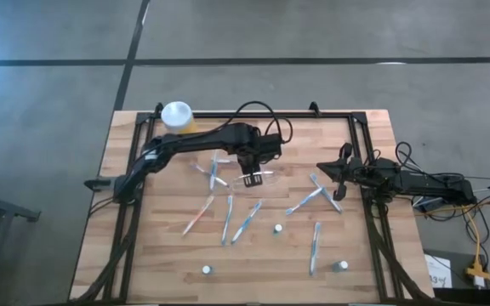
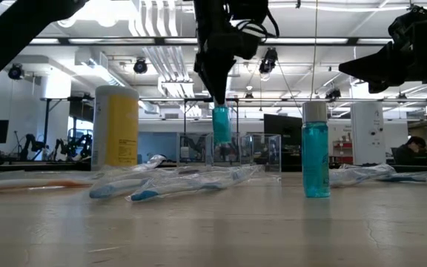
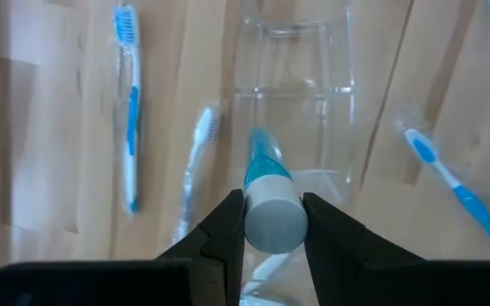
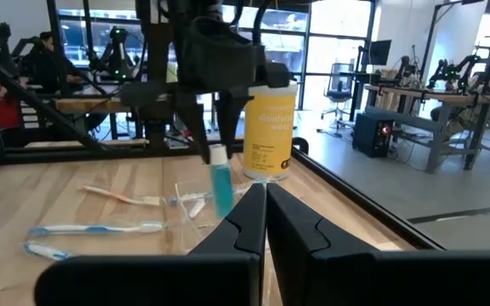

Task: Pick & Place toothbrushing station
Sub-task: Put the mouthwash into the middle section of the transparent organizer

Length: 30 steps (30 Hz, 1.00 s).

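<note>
Wood table [image 1: 143, 255], left gripper [image 3: 272, 223] (wrist view) pinching bottle [image 3: 270, 204]

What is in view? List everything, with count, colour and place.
Table: one, light wood, under both arms.
Canister: one, yellow with white lid, at the table's far edge.
Holder: one, clear, mid-table under the left claw.
Toothbrushes: about nine, mostly blue and white, one orange and white, wrapped, scattered mid-table.
Bottles: four, teal with pale caps; three stand among the toothbrushes, one is held.
Left claw: shut on a bottle above the holder.
Right claw: shut, raised at the table's right side.
</note>
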Motion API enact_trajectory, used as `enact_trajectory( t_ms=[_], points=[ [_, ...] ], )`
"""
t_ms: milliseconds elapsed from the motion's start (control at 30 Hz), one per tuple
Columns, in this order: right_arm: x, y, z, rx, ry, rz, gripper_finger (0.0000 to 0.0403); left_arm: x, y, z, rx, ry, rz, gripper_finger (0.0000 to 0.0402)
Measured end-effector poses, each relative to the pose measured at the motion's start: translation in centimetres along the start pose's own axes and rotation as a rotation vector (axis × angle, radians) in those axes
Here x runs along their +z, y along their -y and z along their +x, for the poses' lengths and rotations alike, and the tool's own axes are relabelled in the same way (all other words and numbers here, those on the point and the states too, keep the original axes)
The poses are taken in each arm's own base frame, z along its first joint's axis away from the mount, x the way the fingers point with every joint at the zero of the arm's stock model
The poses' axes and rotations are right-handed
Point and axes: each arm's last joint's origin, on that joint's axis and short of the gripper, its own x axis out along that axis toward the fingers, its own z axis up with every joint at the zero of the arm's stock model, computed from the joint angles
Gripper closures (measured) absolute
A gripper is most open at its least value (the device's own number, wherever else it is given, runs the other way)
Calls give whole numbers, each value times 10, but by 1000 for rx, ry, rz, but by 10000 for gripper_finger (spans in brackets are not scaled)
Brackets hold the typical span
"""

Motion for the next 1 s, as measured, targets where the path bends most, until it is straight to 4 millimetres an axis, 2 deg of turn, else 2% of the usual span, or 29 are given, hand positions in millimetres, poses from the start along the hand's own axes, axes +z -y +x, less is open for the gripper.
enact_trajectory(
  t_ms=[267,500,1000],
  points=[
    [0,0,0,0,0,-11,394,3,0,3,1,28,132,304],
    [0,0,0,0,0,-11,394,6,-2,11,3,23,166,304],
    [0,0,0,0,0,-10,394,7,-2,39,-4,-71,251,304]
  ],
)
